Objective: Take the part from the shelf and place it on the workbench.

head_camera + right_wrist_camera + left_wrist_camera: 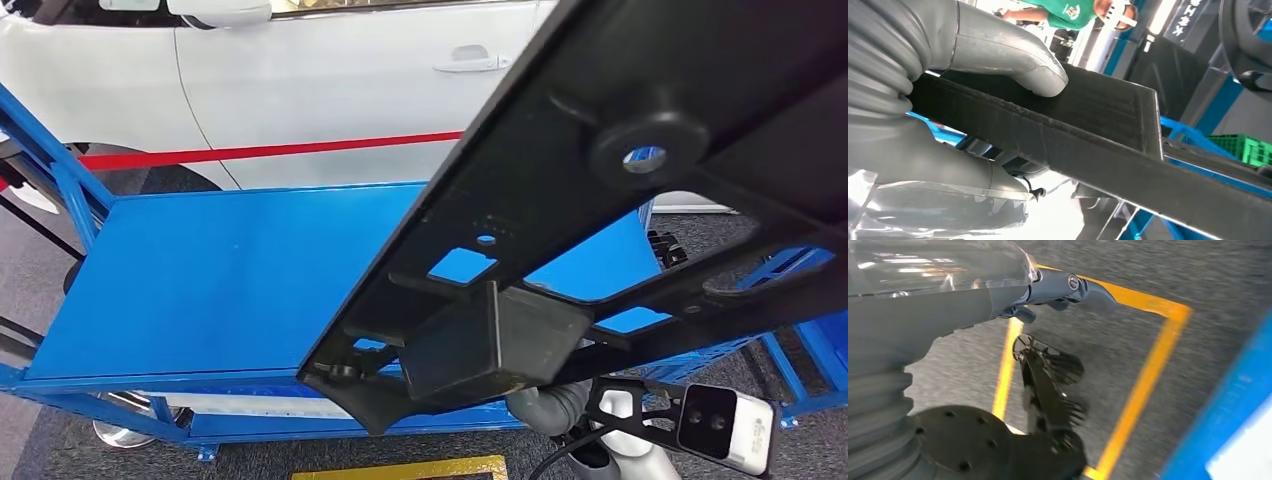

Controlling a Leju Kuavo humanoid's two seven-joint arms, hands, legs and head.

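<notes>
Here one black part (640,170) hangs tilted over the bare blue surface (220,270), the right hand (948,100) clamping its edge; the left hand (1058,290) hangs empty, fingers loosely apart.

Part (600,200) cut off top right

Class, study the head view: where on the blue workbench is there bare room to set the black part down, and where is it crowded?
The blue workbench top lies bare from its left frame rail across to the black part, and back to the white car. The right side is crowded: the part, held by the right hand, hangs over it.
</notes>
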